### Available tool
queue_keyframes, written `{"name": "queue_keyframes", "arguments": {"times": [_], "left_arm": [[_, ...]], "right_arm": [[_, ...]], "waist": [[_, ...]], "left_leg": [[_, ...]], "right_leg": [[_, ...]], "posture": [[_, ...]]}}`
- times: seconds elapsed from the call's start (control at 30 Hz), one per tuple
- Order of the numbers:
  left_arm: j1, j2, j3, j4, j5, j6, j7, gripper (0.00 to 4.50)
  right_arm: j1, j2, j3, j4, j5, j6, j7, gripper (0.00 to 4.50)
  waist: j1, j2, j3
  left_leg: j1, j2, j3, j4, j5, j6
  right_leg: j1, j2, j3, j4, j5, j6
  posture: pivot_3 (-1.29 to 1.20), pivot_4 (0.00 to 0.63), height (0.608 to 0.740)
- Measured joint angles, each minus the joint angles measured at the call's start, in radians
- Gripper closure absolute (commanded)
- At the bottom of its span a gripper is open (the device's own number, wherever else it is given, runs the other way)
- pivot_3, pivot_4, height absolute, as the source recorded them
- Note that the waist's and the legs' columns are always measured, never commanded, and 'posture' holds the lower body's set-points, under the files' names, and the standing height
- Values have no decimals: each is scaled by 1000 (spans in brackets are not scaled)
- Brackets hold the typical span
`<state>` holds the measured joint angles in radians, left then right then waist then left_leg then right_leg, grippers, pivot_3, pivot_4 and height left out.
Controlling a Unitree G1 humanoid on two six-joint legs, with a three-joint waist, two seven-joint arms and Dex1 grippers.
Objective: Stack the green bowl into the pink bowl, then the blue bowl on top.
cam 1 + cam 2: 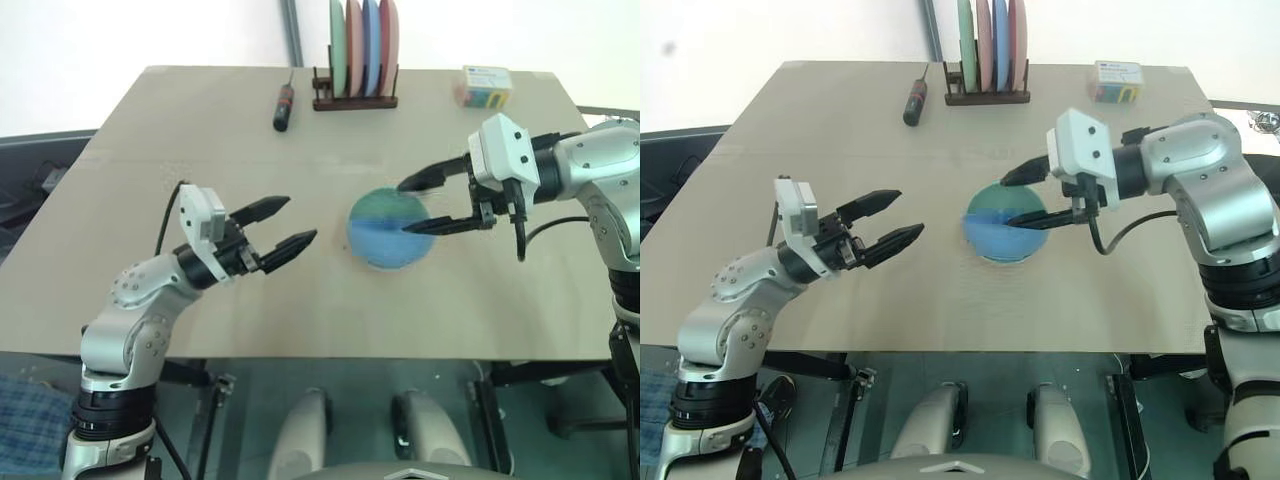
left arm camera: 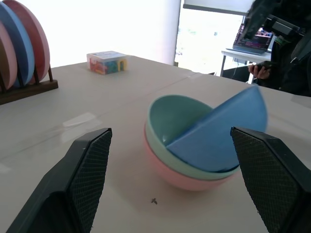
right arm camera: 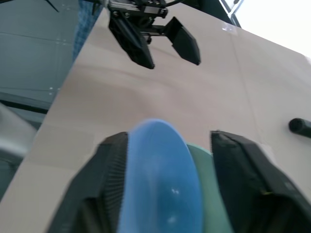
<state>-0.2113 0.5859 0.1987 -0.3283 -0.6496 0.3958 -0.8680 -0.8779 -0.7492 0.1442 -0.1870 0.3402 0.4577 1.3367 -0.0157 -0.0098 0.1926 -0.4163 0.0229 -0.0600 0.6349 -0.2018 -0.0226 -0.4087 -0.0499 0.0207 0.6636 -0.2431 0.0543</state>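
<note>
Resting tilted in the stack at mid-table, the blue bowl [image 2: 221,133] leans on edge inside the green bowl [image 2: 170,116], one rim raised, the other sunk into the green hollow; the green bowl sits nested in the pink bowl [image 2: 177,177], which stands on the table [image 1: 200,130]; your right gripper [image 1: 425,205] hangs over the stack with its two black fingers spread apart, one on either side of the blue bowl, and the wrist view shows gaps between the pads and the bowl, so it grips nothing; your left gripper [image 1: 283,227] hovers above the table well to the left of the bowls, fingers wide open and empty, pointed toward them; at the far edge you have a wooden rack of upright plates [image 1: 362,50], a screwdriver [image 1: 284,107] just left of it, and a small box [image 1: 486,86] near the far right corner.
</note>
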Motion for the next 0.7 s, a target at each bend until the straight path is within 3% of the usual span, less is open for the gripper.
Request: {"name": "queue_keyframes", "arguments": {"times": [0.33,0.47,0.6,0.7], "left_arm": [[49,-1,1,-18,2,-3,29,334],[118,1,29,-36,31,-8,74,334],[241,33,95,-61,41,21,130,334],[275,39,119,-64,39,36,137,334]], "right_arm": [[64,-13,-4,58,-45,-14,-74,366],[184,-25,-39,99,-60,-24,-136,366],[364,-82,-168,132,-2,-2,-144,366],[405,-93,-218,163,30,9,-141,366]], "waist": [[0,0,0],[2,-1,0],[3,-1,0],[1,-1,0]], "left_leg": [[0,0,0,0,0,0],[0,0,1,0,0,0],[0,0,1,0,0,0],[1,0,2,0,0,0]], "right_leg": [[0,0,0,0,0,0],[0,0,1,0,0,0],[0,0,1,0,0,0],[0,0,2,0,0,0]], "posture": [[0,150,740],[0,150,740],[0,150,740],[0,150,740]]}}
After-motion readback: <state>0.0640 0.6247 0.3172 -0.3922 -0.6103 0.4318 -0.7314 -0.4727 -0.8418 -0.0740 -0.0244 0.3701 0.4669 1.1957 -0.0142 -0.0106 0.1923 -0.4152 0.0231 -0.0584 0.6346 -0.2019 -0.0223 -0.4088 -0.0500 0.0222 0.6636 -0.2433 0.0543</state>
